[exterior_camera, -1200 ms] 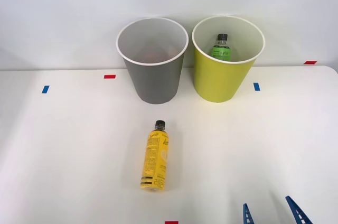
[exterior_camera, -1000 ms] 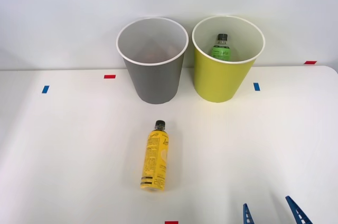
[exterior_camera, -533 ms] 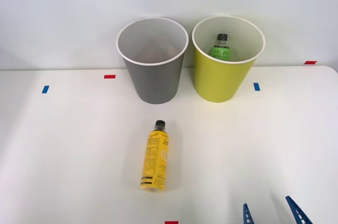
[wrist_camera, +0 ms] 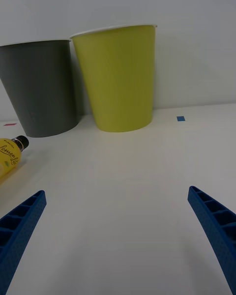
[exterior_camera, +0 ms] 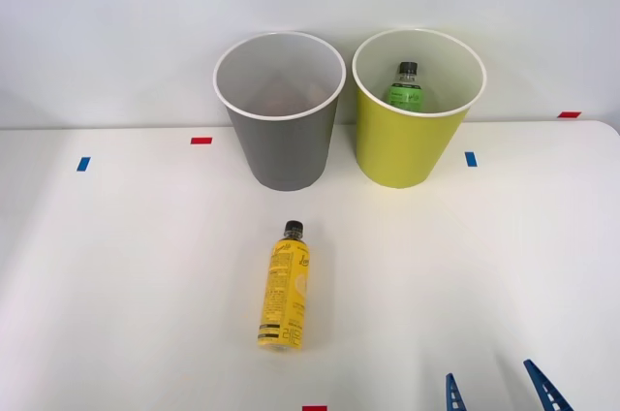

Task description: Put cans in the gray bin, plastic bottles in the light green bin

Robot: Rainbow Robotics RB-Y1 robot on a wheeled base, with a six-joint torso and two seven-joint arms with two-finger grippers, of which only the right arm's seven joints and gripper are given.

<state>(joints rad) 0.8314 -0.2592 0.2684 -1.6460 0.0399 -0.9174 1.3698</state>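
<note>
The gray bin (exterior_camera: 281, 115) stands at the back of the white table, with the light green bin (exterior_camera: 415, 110) right beside it. A green-label plastic bottle (exterior_camera: 406, 87) stands inside the light green bin. A yellow-label plastic bottle (exterior_camera: 285, 288) lies on its side in front of the gray bin, black cap toward the bins. My right gripper (exterior_camera: 498, 392) hovers open and empty at the table's near edge, to the right of that bottle. The wrist view shows both bins (wrist_camera: 42, 86) (wrist_camera: 119, 76), the bottle's cap end (wrist_camera: 12, 153) and the open gripper (wrist_camera: 118, 241). No cans are in view.
Small red tape marks (exterior_camera: 201, 141) (exterior_camera: 314, 408) and blue tape marks (exterior_camera: 83, 164) (exterior_camera: 471, 159) lie flat on the table. A pale wall rises right behind the bins. The table's right edge curves away near another red mark (exterior_camera: 569, 114).
</note>
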